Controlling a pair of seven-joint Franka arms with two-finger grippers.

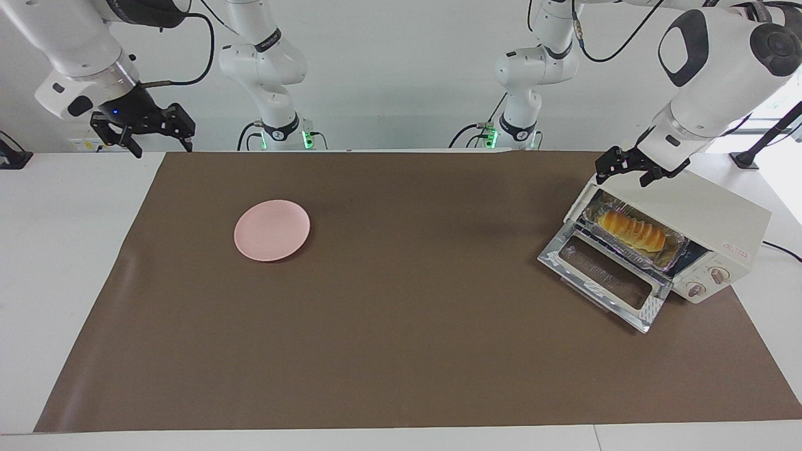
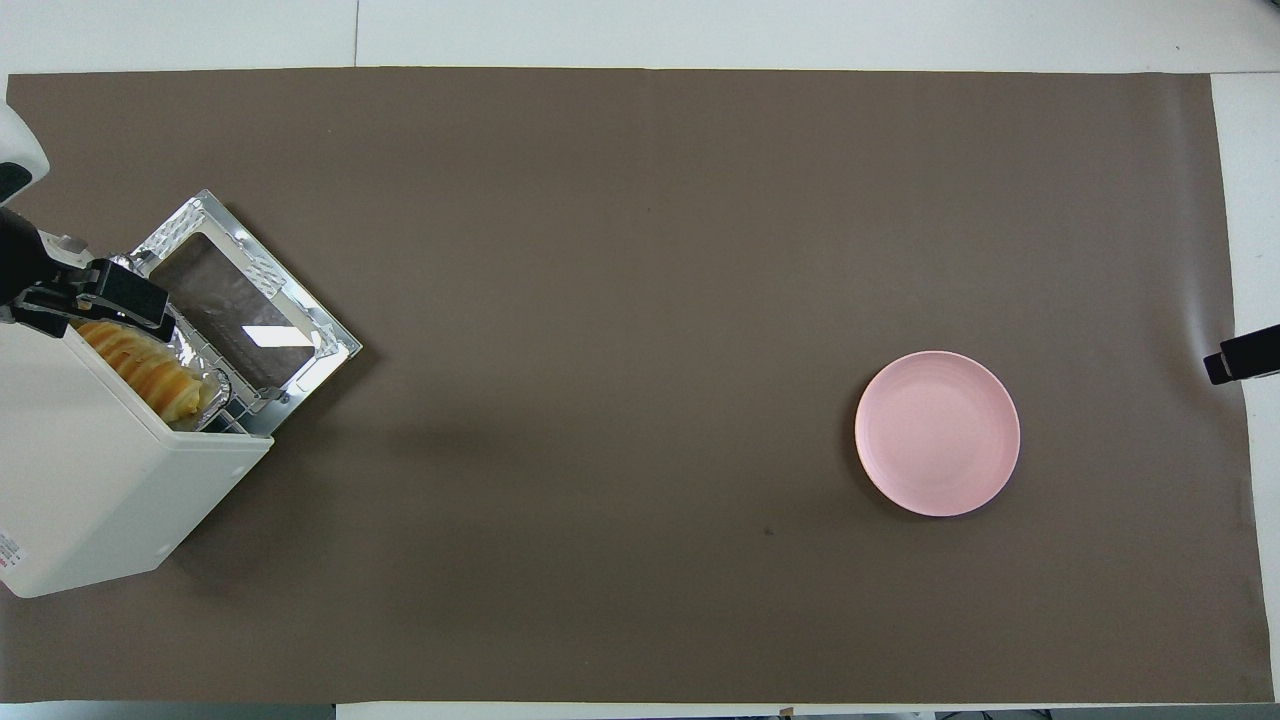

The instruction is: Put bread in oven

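Bread (image 1: 631, 230) lies on foil tray (image 1: 673, 252) inside open oven (image 1: 720, 219).

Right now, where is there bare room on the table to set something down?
The brown mat lies bare between the round pink plate and the cream-white toaster oven. It is crowded at the oven's open glass door, with the golden loaf inside and the left tool overhead.
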